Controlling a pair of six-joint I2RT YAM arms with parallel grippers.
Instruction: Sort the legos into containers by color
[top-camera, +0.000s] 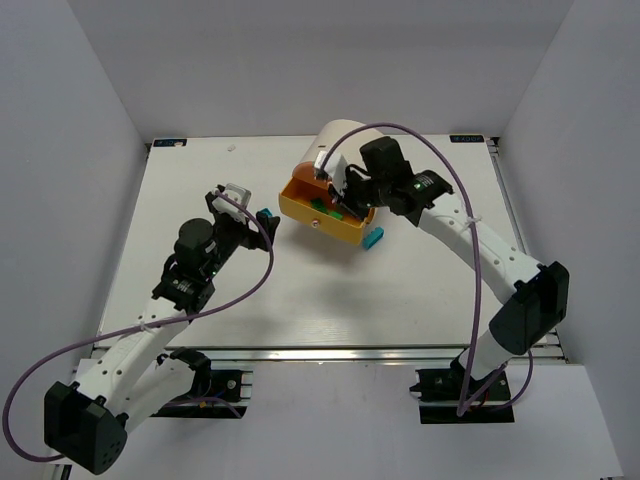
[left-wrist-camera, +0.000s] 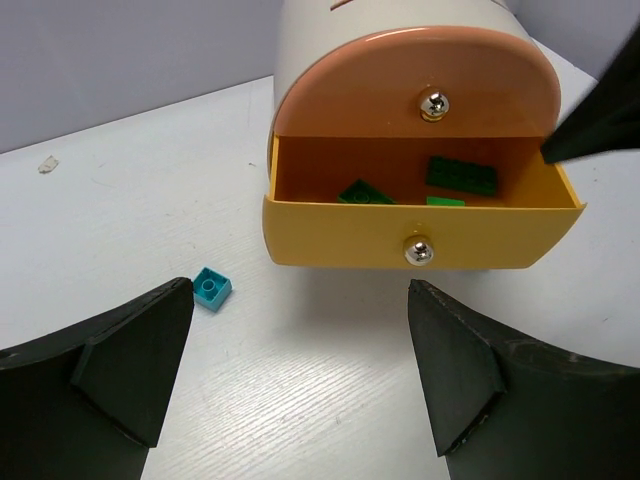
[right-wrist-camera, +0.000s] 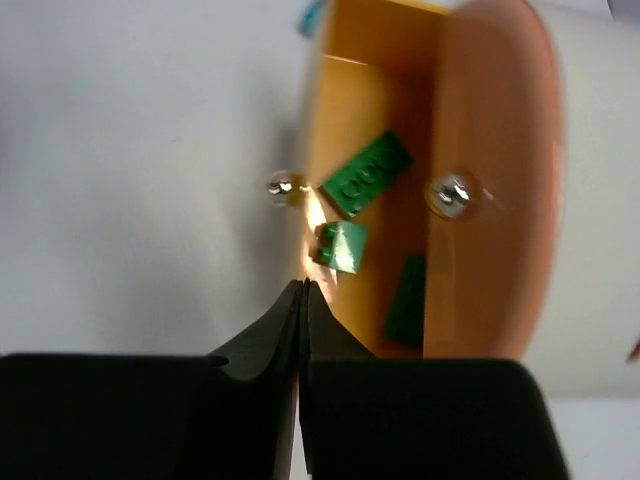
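right arm (top-camera: 470, 235) above open drawer (left-wrist-camera: 330, 238), table (top-camera: 330, 295) free in front

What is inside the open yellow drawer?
Three green bricks lie in the yellow drawer. Its rear, under the peach drawer, is hidden.

Bright, even overhead light fills the top view, leaving soft shadows on the white table (top-camera: 400, 290). The left wrist view is sharp, the left tool (left-wrist-camera: 300, 290) near-black. The right wrist view is blurred, with glare on the knobs (right-wrist-camera: 452, 195).
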